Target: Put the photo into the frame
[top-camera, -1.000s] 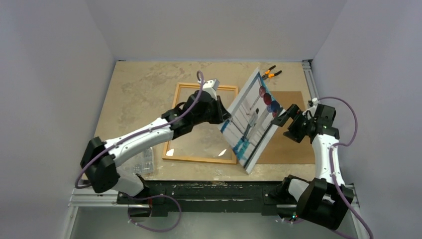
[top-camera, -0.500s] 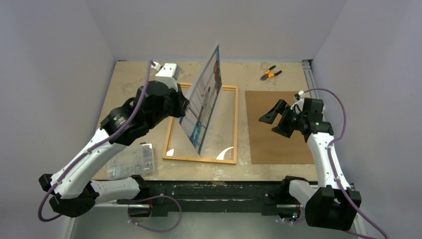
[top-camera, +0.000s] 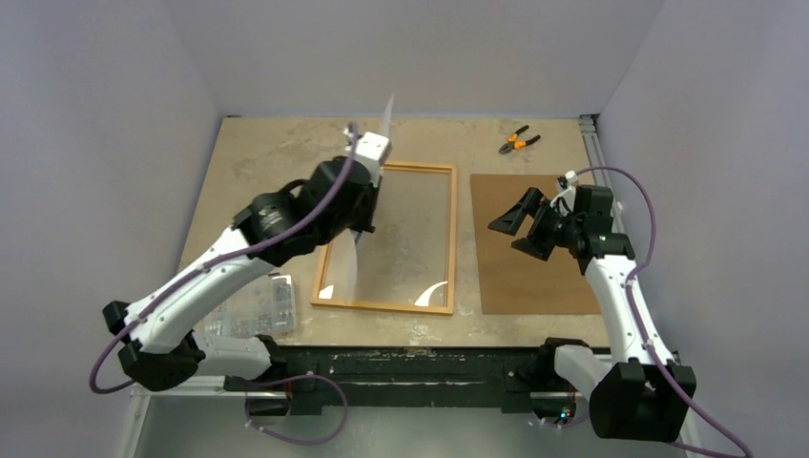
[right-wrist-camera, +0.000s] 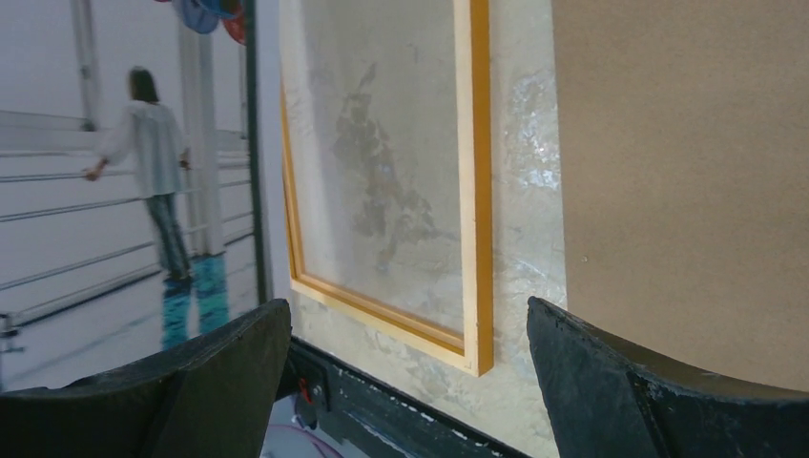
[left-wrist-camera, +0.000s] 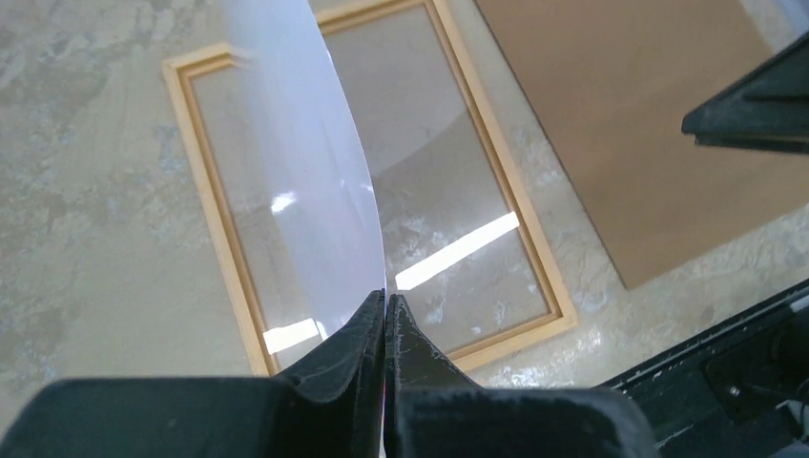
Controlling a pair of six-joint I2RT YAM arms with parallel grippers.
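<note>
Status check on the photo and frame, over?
Left gripper shut on large glossy photo print, held upright over thin orange rectangular frame, not in. Right gripper open above plain brown backing board beside frame; not blocking.

I note the photo (top-camera: 349,267) standing on edge over the frame's (top-camera: 452,239) left half, with the left arm (top-camera: 286,215) there too: blocked. The frame's right half is open from above. A board (top-camera: 534,286) lies flat right of the frame.

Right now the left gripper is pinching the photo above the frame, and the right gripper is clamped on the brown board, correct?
Not quite. The right gripper is not clamped on the brown board: its jaws stand wide open with nothing between them, as the right wrist view shows. The rest holds: the left gripper is pinching the photo above the frame.
</note>
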